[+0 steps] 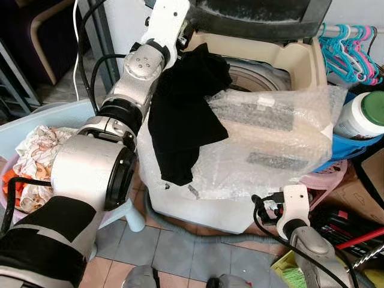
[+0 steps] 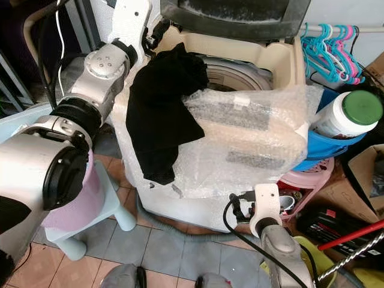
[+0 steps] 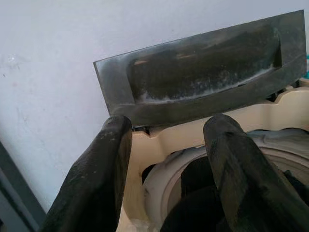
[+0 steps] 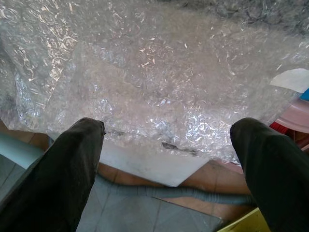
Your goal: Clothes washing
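Note:
A black garment (image 1: 180, 114) is draped over the left front rim of the cream top-loading washer (image 1: 288, 60) and hangs down its front. The dark grey lid (image 3: 203, 77) stands raised. My left arm reaches up over the washer's left corner. Its gripper (image 3: 166, 128) is open above the drum rim (image 3: 159, 179), nothing between the fingers, dark cloth below them. My right gripper (image 4: 166, 133) hangs low before the washer's front, open, facing the bubble wrap (image 1: 270, 138) that covers the machine's top and front.
A pink-lilac basin (image 1: 54, 111) of mixed clothes (image 1: 36, 150) sits on a stool (image 2: 114, 204) at my left. At the right are coloured hangers (image 1: 351, 48), a white bottle with a green cap (image 1: 363, 114) and boxes. A grey hose (image 4: 159, 191) lies on the tiled floor.

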Controlling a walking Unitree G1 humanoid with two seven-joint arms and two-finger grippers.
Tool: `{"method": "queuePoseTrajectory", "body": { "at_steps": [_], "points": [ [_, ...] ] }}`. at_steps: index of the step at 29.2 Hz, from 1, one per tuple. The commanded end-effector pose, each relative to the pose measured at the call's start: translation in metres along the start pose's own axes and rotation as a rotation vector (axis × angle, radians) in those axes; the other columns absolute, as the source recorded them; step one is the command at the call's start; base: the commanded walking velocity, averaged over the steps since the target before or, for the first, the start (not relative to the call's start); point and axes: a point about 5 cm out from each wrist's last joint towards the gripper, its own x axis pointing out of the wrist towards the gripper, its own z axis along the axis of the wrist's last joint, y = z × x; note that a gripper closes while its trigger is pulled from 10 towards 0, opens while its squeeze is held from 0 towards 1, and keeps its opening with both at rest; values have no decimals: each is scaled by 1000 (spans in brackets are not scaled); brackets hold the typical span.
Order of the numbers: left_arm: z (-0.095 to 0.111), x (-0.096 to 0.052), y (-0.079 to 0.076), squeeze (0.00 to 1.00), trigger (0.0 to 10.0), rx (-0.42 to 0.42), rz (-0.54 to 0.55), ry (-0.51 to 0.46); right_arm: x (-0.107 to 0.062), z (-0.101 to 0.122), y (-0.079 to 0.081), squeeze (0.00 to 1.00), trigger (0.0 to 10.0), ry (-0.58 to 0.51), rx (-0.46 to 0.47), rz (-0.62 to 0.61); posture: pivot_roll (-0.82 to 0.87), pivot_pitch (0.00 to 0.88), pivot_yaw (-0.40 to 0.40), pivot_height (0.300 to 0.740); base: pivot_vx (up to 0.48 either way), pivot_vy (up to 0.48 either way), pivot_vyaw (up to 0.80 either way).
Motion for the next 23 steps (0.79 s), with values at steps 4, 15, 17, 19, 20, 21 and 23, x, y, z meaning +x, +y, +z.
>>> {"method": "queuePoseTrajectory", "body": {
  "at_steps": [4, 15, 17, 19, 20, 21, 23],
  "points": [
    [5, -7, 30, 1000, 10000, -142, 83, -76, 1, -4, 2, 0, 10000, 14, -3, 3, -27, 57, -27, 740, 0, 0, 0],
    [-44, -52, 25, 1000, 10000, -121, -221, -46, 3, -7, 4, 0, 10000, 27, 9, 37, 17, 72, -36, 740, 0, 0, 0],
    [-48, -62, 16, 1000, 10000, -93, -316, -38, 3, -7, 3, 0, 10000, 29, 11, 38, 18, 75, -37, 740, 0, 0, 0],
    [-55, -71, 7, 757, 10000, -92, -417, 1, 3, -7, 3, 0, 10000, 31, 12, 40, 18, 79, -40, 740, 0, 0, 0],
    [-61, -76, 4, 157, 10000, -76, -458, 37, 3, -7, 3, 0, 10000, 33, 12, 42, 17, 80, -41, 740, 0, 0, 0],
    [-65, -77, 3, 157, 10000, -64, -471, 64, 2, -7, 2, 0, 10000, 33, 11, 43, 12, 81, -42, 740, 0, 0, 0],
    [-71, -78, 2, 0, 10000, -47, -500, 103, 2, -8, 2, 0, 10000, 34, 10, 44, 6, 82, -44, 740, 0, 0, 0]
  ]
}}
